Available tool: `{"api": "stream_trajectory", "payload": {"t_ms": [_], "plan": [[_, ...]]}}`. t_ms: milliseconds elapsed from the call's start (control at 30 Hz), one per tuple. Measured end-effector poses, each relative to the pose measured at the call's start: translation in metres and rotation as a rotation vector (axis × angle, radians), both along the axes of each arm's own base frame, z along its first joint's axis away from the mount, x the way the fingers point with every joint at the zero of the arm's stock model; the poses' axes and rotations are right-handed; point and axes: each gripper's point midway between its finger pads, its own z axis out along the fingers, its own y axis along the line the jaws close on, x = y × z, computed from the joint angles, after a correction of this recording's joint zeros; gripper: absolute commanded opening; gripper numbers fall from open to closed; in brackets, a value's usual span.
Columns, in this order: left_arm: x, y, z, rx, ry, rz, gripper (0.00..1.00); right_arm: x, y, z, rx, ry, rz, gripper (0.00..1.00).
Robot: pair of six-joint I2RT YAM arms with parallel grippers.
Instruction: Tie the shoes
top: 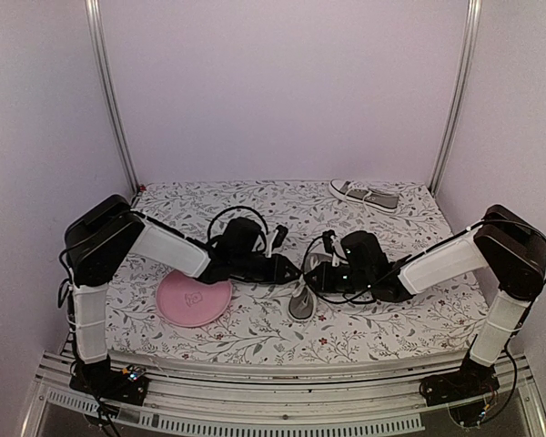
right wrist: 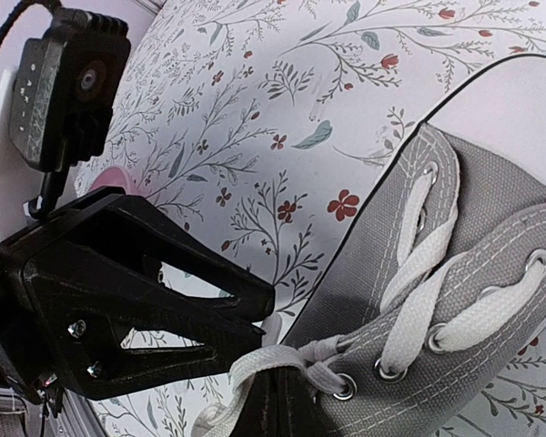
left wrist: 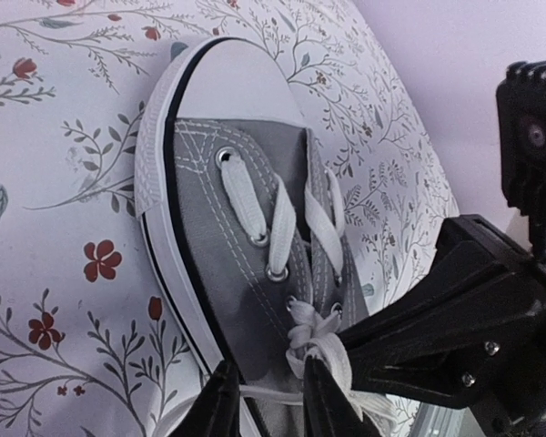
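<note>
One grey shoe [top: 302, 300] with white laces lies mid-table, toe toward the back edge, and both grippers meet over its lace end. In the left wrist view the shoe [left wrist: 237, 237] fills the middle of the frame. My left gripper [left wrist: 268, 378] has its fingers apart beside the lace knot [left wrist: 323, 328], with a thin lace strand [left wrist: 266, 393] stretched across the gap. My right gripper [right wrist: 296, 369] is shut, and a white lace band [right wrist: 278, 357] runs over its tip next to the shoe's [right wrist: 455, 300] top eyelets. The second shoe [top: 366, 195] lies on its own at the back right.
A round pink plate [top: 193, 300] sits left of the near shoe, under the left arm. The floral cloth [top: 255, 332] covers the whole table. Metal posts [top: 114, 100] and pale walls enclose the back and sides.
</note>
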Motion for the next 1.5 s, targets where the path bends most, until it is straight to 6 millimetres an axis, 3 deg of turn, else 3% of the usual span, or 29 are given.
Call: {"api": "stream_trajectory", "payload": {"t_ms": [467,1100,1500], "plan": [[-0.001,0.0,0.004,-0.045,0.008,0.015,0.24,0.0,0.0,0.0,0.0,0.0,0.0,0.02],[-0.004,-0.004,0.011,-0.095,0.009,0.006,0.32,0.0,0.0,0.0,0.0,0.0,0.0,0.02],[-0.005,-0.007,0.016,-0.117,0.007,0.002,0.25,0.0,0.0,0.0,0.0,0.0,0.001,0.02]]}}
